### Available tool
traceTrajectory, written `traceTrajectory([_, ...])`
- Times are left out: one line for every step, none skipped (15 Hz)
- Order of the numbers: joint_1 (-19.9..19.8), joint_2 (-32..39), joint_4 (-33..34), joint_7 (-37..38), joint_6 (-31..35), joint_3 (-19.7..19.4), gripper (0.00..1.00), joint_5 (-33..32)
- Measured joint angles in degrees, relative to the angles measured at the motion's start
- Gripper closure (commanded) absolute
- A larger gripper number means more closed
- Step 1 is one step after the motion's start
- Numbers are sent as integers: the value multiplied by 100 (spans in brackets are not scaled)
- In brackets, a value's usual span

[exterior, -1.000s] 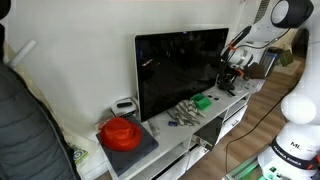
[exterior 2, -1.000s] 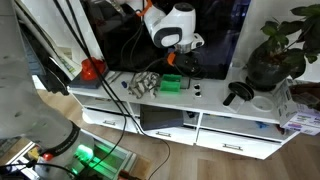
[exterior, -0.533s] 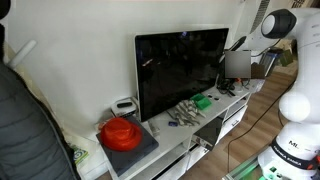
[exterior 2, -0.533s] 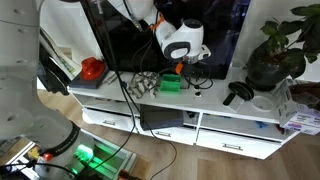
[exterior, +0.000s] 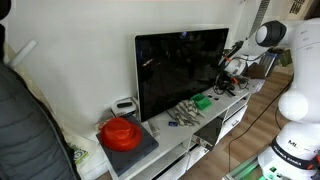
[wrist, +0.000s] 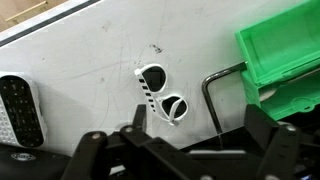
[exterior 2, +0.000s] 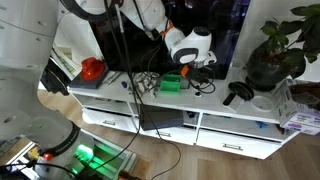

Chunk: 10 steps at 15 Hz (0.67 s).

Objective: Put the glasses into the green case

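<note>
My gripper (wrist: 180, 140) is spread wide and empty, white glasses (wrist: 160, 92) just ahead between the fingers, green case (wrist: 280, 50) ahead-right in wrist view, bent black rod (wrist: 212, 95) between them, remote (wrist: 20, 108) off left.

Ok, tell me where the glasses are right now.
In the wrist view the glasses lie on the white tabletop near the middle, between the dark remote at the picture's left edge and the green case at its upper right.
</note>
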Motion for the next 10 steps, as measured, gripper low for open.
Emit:
traceTrajectory([-19, 82, 111, 66, -78, 13, 0, -16])
traceTrajectory([-37, 163, 220, 123, -172, 23, 0, -26])
traceTrajectory([-55, 249, 338, 170, -273, 31, 0, -28])
traceTrajectory([-76, 341, 456, 209, -365, 44, 0, -29])
traceTrajectory([-104, 437, 585, 251, -464, 61, 0, -29])
traceTrajectory([-137, 535, 714, 285, -555, 85, 0, -29])
traceTrajectory([-179, 642, 853, 316, -670, 116, 0, -29])
traceTrajectory([-220, 744, 988, 350, -771, 147, 0, -29])
traceTrajectory([-266, 850, 1127, 379, -879, 182, 0, -29])
traceTrajectory([-315, 954, 1263, 406, -975, 219, 0, -29])
